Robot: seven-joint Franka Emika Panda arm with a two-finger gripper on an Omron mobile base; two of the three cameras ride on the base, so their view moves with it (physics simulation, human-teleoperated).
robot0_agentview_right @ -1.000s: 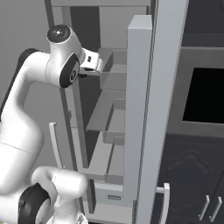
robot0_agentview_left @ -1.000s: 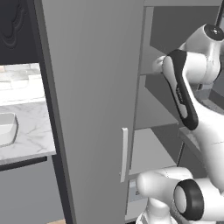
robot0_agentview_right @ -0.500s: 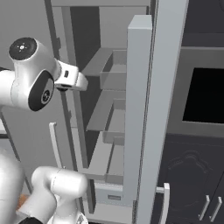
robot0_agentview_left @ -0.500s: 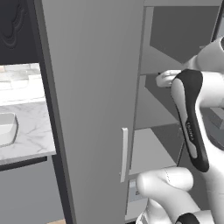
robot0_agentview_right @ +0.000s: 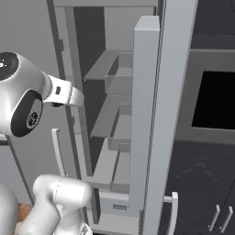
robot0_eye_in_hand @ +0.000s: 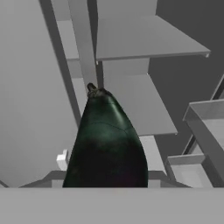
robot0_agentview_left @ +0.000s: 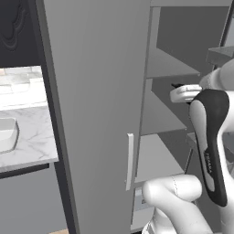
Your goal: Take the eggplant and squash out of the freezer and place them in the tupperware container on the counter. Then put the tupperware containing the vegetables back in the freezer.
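The first leg of the task looks to be in hand: an eggplant (robot0_eye_in_hand: 107,144) is in the gripper (robot0_eye_in_hand: 107,186) and is being carried out of the freezer (robot0_agentview_left: 91,91). In the hand view it rises from the bottom centre of the frame, so close to the camera that the fingers show only on either side of it. Given how it sits along the gripper's line, the jaws appear partly closed around its thick end, though the contact itself is hidden.

The eggplant is dark, nearly black, with a green sheen and a faint purple tinge low down. It is broad at the base and tapers to a small brownish stem stub pointing at the upper middle of the frame. Its skin looks smooth and glossy, so it may slip if the grip is light.

Behind it, grey shelves (robot0_eye_in_hand: 144,39) fill the upper right of the hand view. In the left base view the freezer door takes the middle, and the marble counter (robot0_agentview_left: 27,137) lies at the left edge.

Next, the arm should clear the door edge and swing left toward the counter, where the container waits. The squash remains to be fetched.
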